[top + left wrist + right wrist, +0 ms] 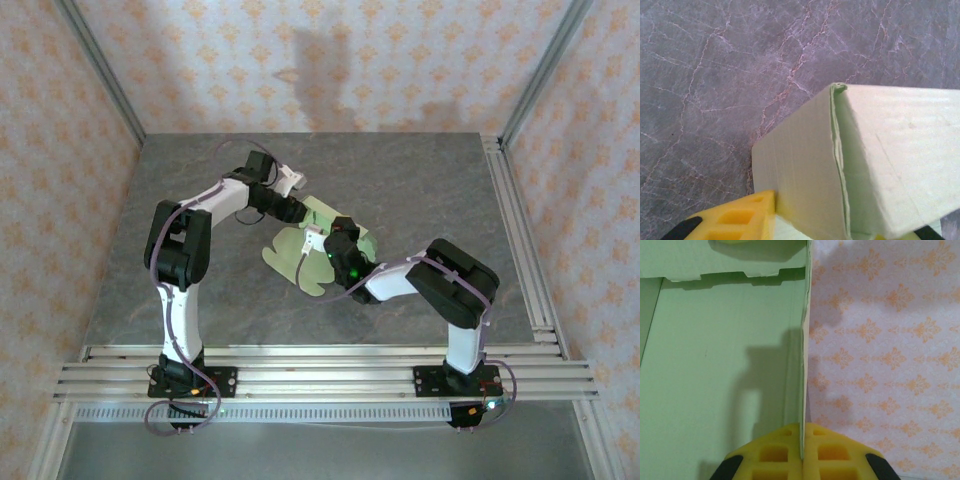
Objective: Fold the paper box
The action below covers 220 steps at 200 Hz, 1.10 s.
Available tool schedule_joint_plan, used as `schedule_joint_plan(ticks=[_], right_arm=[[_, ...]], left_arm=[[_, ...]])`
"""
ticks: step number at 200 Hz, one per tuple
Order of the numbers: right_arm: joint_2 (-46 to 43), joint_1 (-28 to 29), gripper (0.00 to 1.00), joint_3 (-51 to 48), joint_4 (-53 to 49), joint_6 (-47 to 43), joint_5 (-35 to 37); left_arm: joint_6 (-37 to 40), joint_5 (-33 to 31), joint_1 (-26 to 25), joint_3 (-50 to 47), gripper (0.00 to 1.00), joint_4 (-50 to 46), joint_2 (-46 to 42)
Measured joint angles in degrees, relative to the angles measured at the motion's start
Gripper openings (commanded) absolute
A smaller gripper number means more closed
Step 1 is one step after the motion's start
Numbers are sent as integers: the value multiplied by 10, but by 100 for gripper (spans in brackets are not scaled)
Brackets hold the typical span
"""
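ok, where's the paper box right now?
In the top view the paper box lies near the middle of the table, the left gripper at its far-left edge; the right gripper pinches one upright wall.

a lab test cell: aluminium rails (320, 375), stone-look table (420, 180), wallpapered walls (300, 60).

Bright, even light from overhead. Soft shadows fall on the back wall (330, 70) at 12 o'clock and across the paper box (715, 370) — wrist views slightly soft.
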Motion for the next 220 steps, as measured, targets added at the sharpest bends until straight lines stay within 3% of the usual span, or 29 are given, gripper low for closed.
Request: schedule_joint_plan(ticks=[6, 35, 47, 89, 108, 137, 164, 201, 220], right_arm=[[0, 0, 0, 0, 0, 2, 0], [-1, 0, 0, 0, 0, 6, 2], [-1, 0, 0, 0, 0, 9, 2], [-2, 0, 4, 0, 1, 19, 2], [-2, 0, 5, 0, 3, 21, 2], [-2, 0, 12, 1, 7, 24, 1], [-3, 3, 37, 1, 7, 34, -3], [-40, 4, 57, 1, -59, 89, -22], [-78, 5, 75, 2, -103, 137, -38]], left_arm=[[-1, -4, -1, -3, 23, 3, -2], [0, -19, -5, -12, 21, 8, -12], [3, -22, -6, -13, 13, 8, -14], [10, -34, -9, -14, 11, 5, -17], [17, -37, -10, -14, 5, 2, -19], [20, -49, -12, -14, 5, -5, -23], [22, -63, -13, -14, 3, -5, -25], [24, -78, -13, -10, 3, -6, -25], [24, -86, -13, -7, 3, -7, -25]])
